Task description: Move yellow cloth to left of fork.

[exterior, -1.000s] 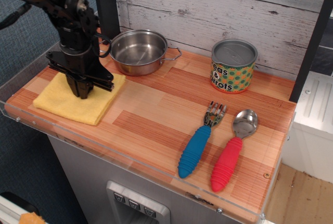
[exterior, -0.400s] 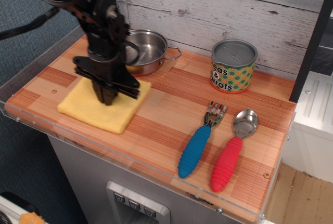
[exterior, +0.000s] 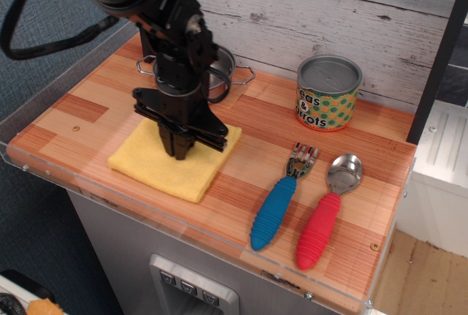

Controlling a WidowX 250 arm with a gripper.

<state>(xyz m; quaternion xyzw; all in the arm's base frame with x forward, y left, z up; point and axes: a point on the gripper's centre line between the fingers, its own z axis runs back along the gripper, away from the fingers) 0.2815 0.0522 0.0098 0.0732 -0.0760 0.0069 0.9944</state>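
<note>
The yellow cloth [exterior: 164, 167] lies flat on the wooden counter, left of centre. My black gripper [exterior: 179, 150] points straight down with its fingertips pressed into the cloth's middle, pinched on the fabric. The fork [exterior: 281, 198], with its ribbed blue handle and patterned head, lies right of the cloth with a gap of bare wood between them. The cloth's right corner is about a hand's width from the fork's handle.
A red-handled spoon [exterior: 327, 213] lies right of the fork. A peas-and-carrots can [exterior: 327, 93] stands at the back. A steel pot [exterior: 223, 70] sits behind my arm, mostly hidden. A clear plastic rim [exterior: 95, 183] edges the counter's front and left.
My gripper has dragged the yellow cloth to the right along the counter, from the left end towards the fork. The arm now covers most of the steel pot.
</note>
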